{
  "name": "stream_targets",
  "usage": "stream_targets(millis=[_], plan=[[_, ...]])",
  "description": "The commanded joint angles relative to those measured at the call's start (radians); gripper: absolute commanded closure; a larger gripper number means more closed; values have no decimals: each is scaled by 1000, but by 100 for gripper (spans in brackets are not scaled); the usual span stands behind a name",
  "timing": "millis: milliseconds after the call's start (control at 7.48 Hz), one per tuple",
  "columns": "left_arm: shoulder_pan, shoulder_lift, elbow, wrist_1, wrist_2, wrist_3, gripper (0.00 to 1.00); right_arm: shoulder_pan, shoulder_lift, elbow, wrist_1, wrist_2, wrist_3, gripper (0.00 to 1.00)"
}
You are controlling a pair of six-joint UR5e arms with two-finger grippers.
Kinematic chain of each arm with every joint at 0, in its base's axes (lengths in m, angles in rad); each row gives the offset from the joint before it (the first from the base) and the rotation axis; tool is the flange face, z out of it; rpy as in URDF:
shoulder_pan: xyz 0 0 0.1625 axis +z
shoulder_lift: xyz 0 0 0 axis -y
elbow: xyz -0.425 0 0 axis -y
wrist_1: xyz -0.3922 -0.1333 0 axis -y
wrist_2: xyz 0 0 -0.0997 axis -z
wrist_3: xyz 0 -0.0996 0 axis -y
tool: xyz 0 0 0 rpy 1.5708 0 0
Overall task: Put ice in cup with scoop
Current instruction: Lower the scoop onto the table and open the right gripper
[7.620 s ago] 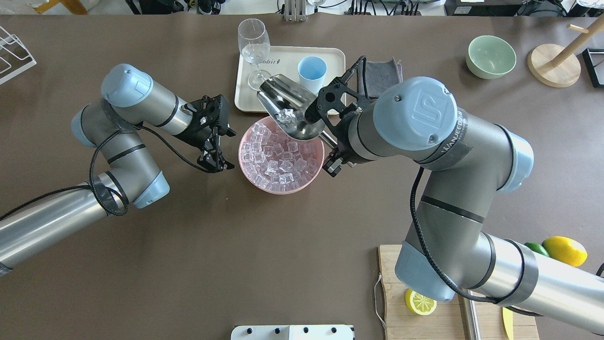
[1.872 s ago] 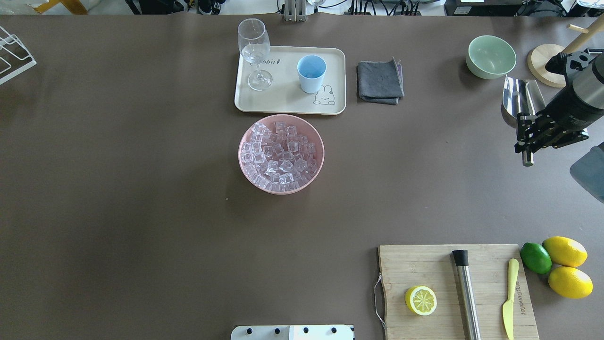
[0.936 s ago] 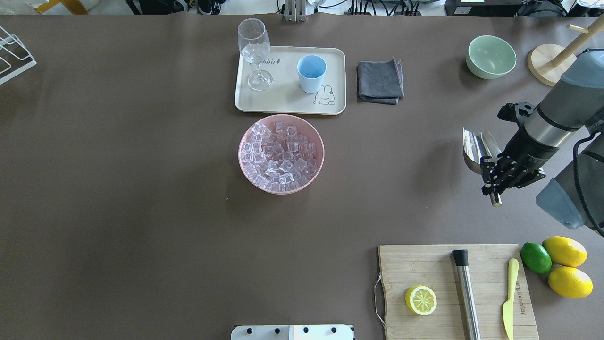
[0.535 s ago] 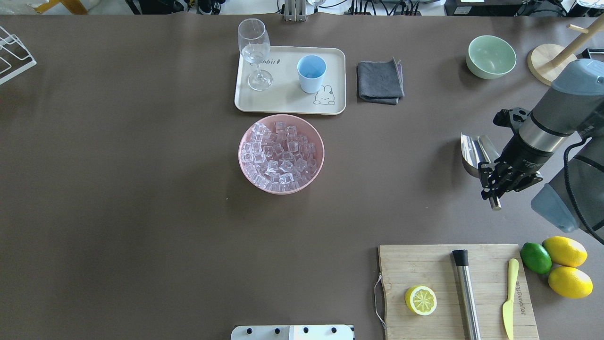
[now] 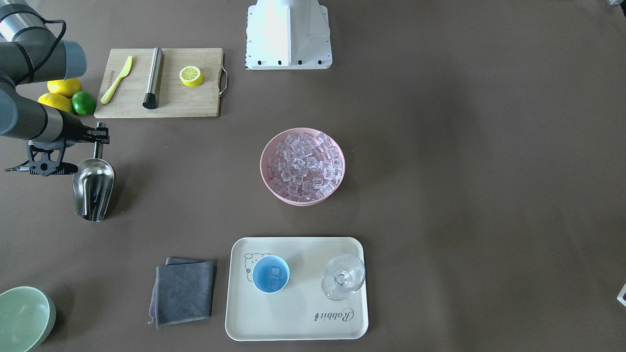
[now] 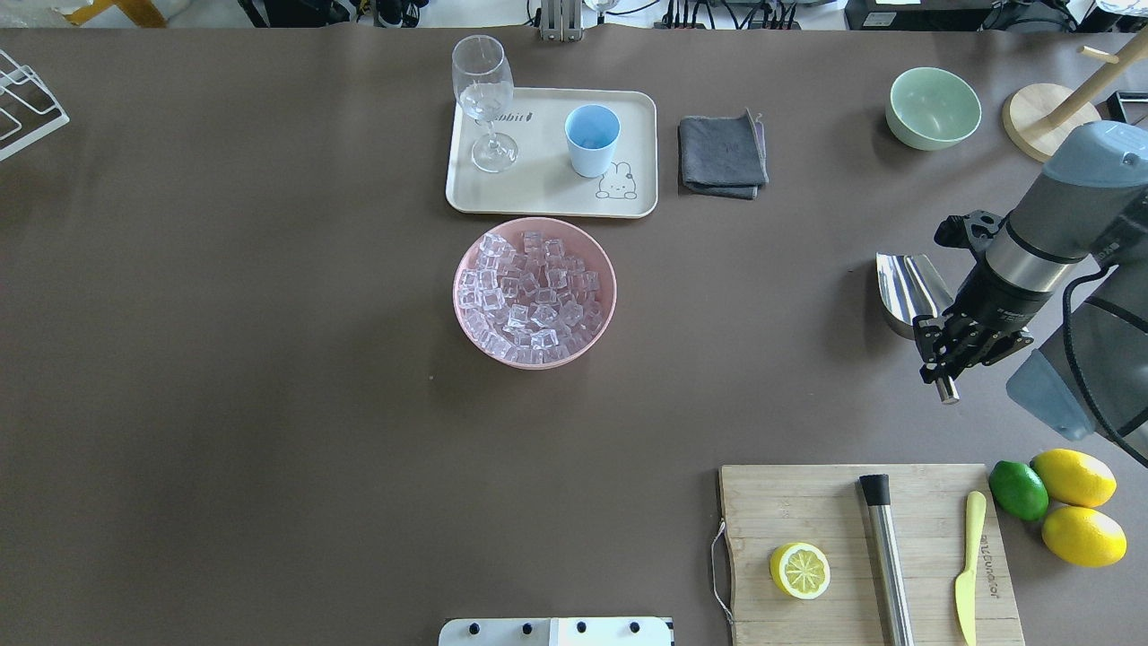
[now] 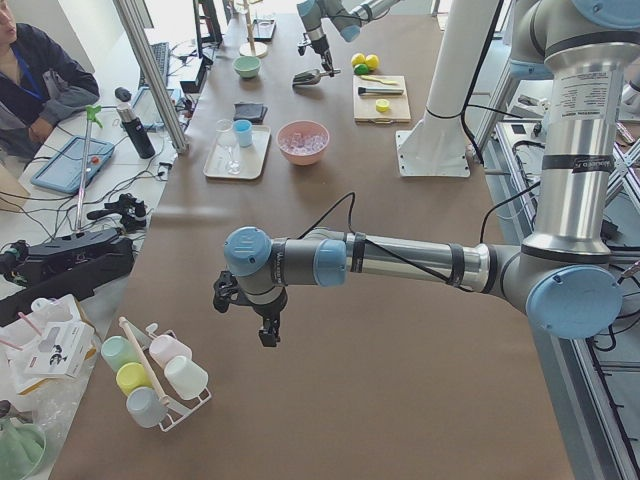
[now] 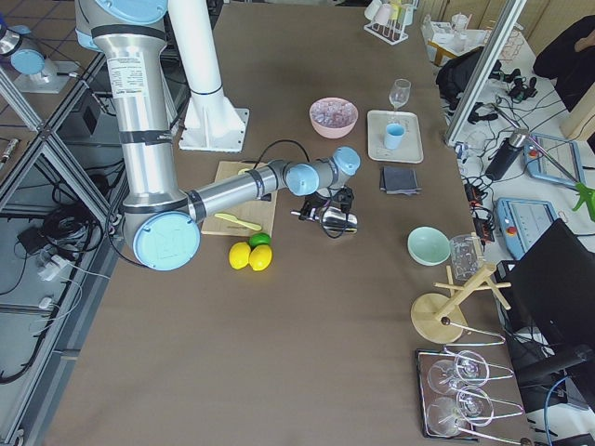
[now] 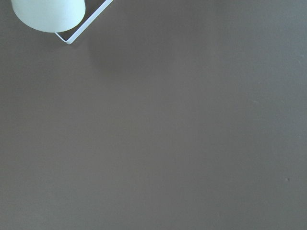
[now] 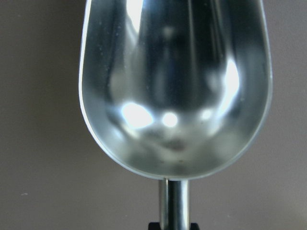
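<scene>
Our right gripper [image 6: 942, 359], far right in the overhead view, clenches the shiny stainless-steel scoop [image 6: 906, 283] by its handle; our left gripper [image 7: 266, 328] is empty, though whether it is open or closed we cannot tell.

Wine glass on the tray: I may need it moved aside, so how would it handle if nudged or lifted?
Probably tippy: the wine glass stands upright on a thin stem over a small foot. Likely fragile and slippery, being clear, glossy glass. It looks empty, so probably light.
</scene>
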Motion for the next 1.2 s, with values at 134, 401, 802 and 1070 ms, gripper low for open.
stream_targets(millis=[134, 401, 802, 1070], plan=[[-1, 11, 0, 0, 0, 1, 1, 36, -3, -3, -3, 0, -137, 0], [-2, 12, 0, 0, 2, 1, 1, 136, -1, 3, -3, 23, -139, 0], [1, 11, 1, 0, 2, 1, 1, 342, -3, 46, -1, 17, -148, 0], [2, 12, 0, 0, 2, 1, 1, 566, -49, 34, -7, 0, -190, 0]])
